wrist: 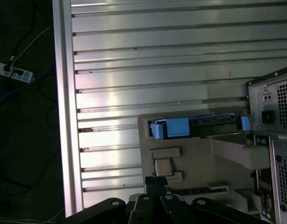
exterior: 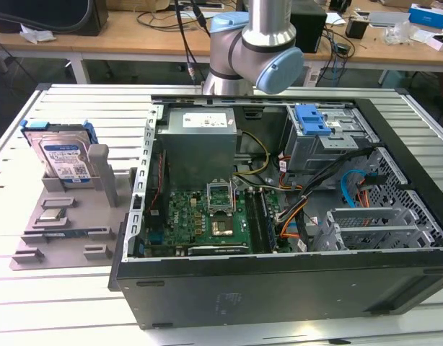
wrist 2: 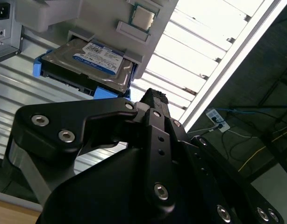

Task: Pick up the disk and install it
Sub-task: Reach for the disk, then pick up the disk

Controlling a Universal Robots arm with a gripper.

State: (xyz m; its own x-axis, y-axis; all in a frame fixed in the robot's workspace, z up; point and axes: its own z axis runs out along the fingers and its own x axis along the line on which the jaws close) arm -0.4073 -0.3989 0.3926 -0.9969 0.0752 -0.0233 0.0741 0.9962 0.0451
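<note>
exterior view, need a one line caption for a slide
Disk propped in a grey holder at the exterior view's left, beside the open computer case, robot arm behind it.

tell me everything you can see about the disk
The disk is a flat silver-metal rectangle with a blue-and-white label on its face and a blue plastic rail round its edges. It stands on edge, leaning back, in a slot of the grey tray at the exterior view's left, outside the case. Only the tray touches it; the gripper is apart from it.
</note>
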